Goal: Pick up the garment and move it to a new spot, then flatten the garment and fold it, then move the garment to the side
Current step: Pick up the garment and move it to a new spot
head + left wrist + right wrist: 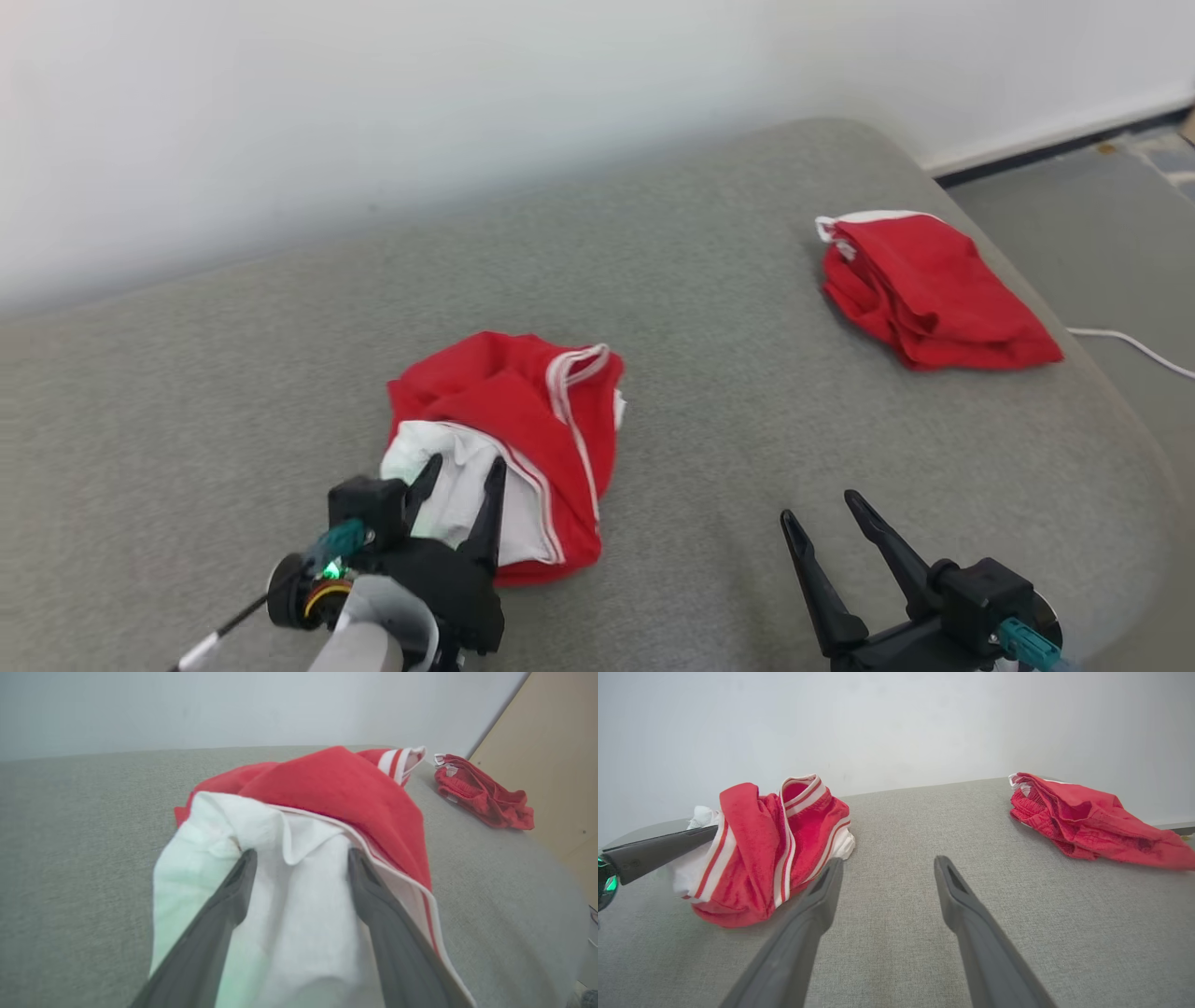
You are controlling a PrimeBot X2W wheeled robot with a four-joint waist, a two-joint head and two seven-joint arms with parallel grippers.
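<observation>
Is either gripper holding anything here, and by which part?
Nothing is held. The left gripper has open jaws astride the white part of the garment; the right gripper hangs open.

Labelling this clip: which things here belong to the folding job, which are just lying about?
In the job: crumpled red-and-white garment; left pincer, open at it; right pincer, open.
Lying about: folded red garment; white cable.

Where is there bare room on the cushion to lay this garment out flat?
Widest bare patch: the grey cushion between the crumpled garment and the red pile, ahead of the open right gripper. Another lies left of the garment, toward the wall. Crowded: the far right edge by the pile, and around the left gripper.
</observation>
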